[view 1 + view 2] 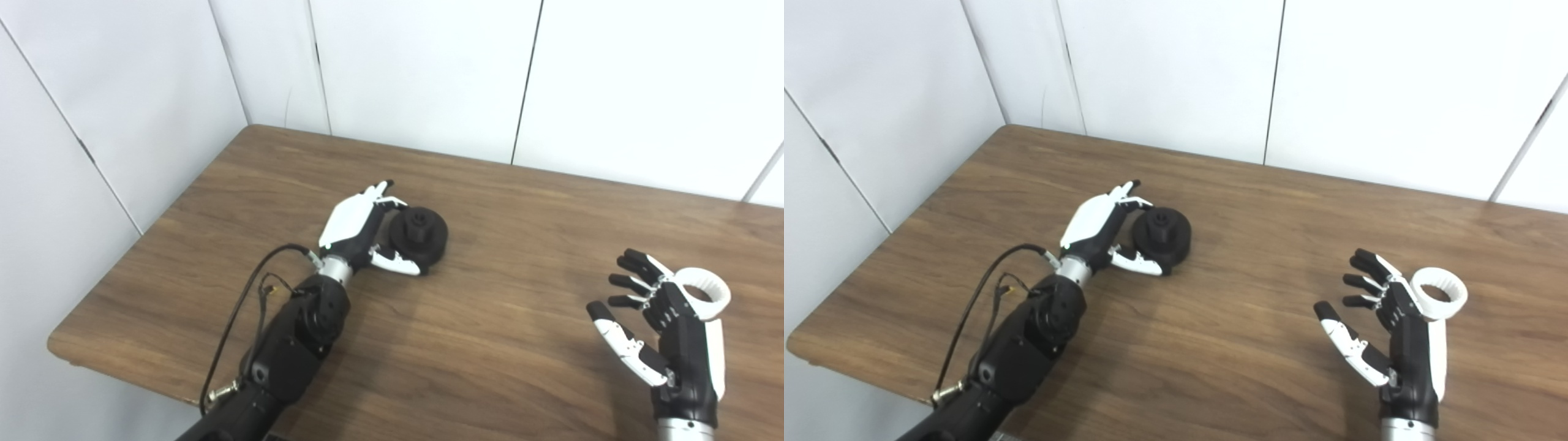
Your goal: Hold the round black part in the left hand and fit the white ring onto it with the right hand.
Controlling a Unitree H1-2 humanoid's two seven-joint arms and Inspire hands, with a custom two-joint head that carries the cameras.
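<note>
Right hand (664, 331) near the front right, palm facing left, fingers spread, holding nothing. White ring (704, 293) lies on the table (490, 343) just behind it, at the back of the hand; contact unclear. Farther back, left hand (361, 229) cups the round black part (419, 236) on the table, thumb under its near edge, fingers at its far side, not fully closed.

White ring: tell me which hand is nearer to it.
Right. The right hand is open beside the white ring, which sits just behind its fingers. The left hand is far across the table, cupped around the black part.
</note>
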